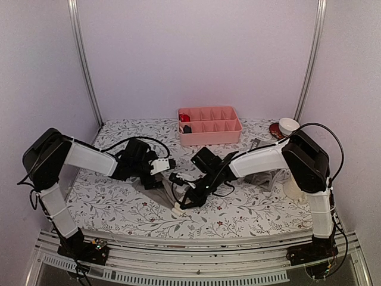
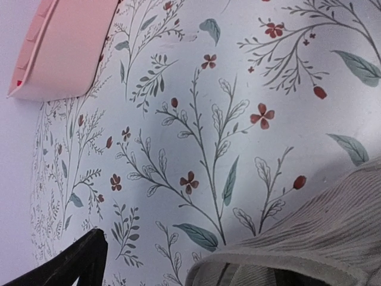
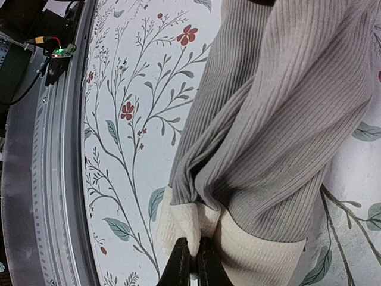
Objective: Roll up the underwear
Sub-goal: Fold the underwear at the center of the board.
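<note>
Right gripper (image 3: 191, 250) was pinched fully closed on the pale waistband (image 3: 186, 221) of the grey ribbed briefs (image 3: 280, 119), fingers together with cloth bunched between them. The briefs hung or stretched away from that grip over the floral tablecloth (image 3: 128, 149), close to the table's near metal rail (image 3: 53, 179). In the top view the right gripper (image 1: 181, 202) sat near the front middle of the table, with a bit of the waistband (image 1: 177, 209) showing just below it. Left gripper (image 1: 162, 164) was just beside it, to the left and slightly further back, over a grey patch of cloth. The left wrist view showed only one black finger (image 2: 71, 262) at the lower left and a fold of the briefs (image 2: 315, 238) at the lower right, but the left gripper was fully open and held nothing. Pink tray (image 1: 208, 138) stood at the back centre, well apart from both grippers. White bowl (image 1: 289, 125) sat back right.
</note>
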`<state>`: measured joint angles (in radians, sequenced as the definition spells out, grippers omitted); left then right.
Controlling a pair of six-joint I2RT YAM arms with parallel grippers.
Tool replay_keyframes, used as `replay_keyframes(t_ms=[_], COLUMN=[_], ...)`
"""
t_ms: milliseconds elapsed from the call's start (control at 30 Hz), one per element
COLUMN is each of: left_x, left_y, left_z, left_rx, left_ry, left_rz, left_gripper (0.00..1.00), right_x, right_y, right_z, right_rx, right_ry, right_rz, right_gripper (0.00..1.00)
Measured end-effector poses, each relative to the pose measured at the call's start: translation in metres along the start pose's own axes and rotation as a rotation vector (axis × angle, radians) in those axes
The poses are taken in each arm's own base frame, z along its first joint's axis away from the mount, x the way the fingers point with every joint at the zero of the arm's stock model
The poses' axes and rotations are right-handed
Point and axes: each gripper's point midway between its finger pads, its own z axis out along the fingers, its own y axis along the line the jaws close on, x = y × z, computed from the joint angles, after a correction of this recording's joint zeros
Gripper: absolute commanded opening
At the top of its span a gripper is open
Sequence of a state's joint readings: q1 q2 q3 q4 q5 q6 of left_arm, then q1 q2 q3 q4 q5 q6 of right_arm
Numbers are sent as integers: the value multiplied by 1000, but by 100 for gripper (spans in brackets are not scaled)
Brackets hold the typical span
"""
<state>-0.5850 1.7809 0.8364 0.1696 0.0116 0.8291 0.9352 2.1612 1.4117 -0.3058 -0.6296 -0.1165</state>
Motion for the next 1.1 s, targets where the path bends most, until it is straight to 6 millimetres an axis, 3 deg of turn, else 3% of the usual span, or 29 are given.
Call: replay_keyframes(t_ms=[367,633,767,967,1100], left_x=[29,53,53,37,22], left_y=[17,29,39,73,76], left_z=[-7,-14,-26,-53,-67], left_rx=[-57,8,47,54,87], left_ry=[60,80,48,-50,-110], left_rz=[-44,-109,-144,-200,-232], left_gripper=[99,99,98,98,98], right_x=[-7,-10,-11,-14,-16], right_y=[2,2,1,0,0], right_z=[8,10,11,14,16], right_rx=[18,37,46,84,120], right_ry=[3,5,4,7,11], right_rz=[-45,-61,-66,-83,-100], right_gripper=[4,4,5,9,12])
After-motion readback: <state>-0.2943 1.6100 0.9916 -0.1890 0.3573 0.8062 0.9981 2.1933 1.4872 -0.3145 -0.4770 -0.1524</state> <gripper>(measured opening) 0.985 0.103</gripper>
